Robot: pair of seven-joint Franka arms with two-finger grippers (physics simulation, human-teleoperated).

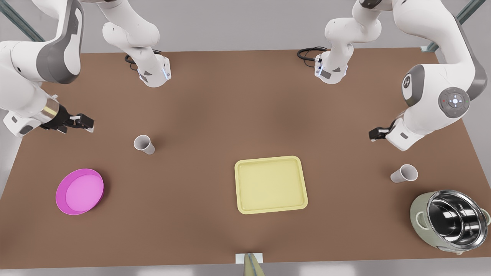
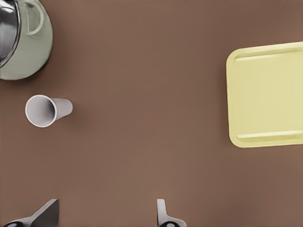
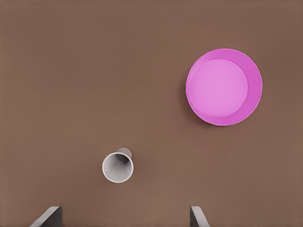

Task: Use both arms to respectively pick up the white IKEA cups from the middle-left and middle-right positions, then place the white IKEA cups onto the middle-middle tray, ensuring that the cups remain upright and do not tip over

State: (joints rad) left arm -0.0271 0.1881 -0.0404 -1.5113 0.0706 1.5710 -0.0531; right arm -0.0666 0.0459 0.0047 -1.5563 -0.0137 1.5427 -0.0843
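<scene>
Two white cups stand upright on the brown table. One cup is on the front view's left, with my right gripper open above the table and apart from it, farther toward the left edge. The other cup is on the front view's right; my left gripper hangs open beyond it, touching nothing. The pale-yellow tray lies between them, bare.
A round pink dish lies near the front left. A large steel-lined green pot stands at the front right, close to the right-hand cup. Both arm bases stand at the far edge.
</scene>
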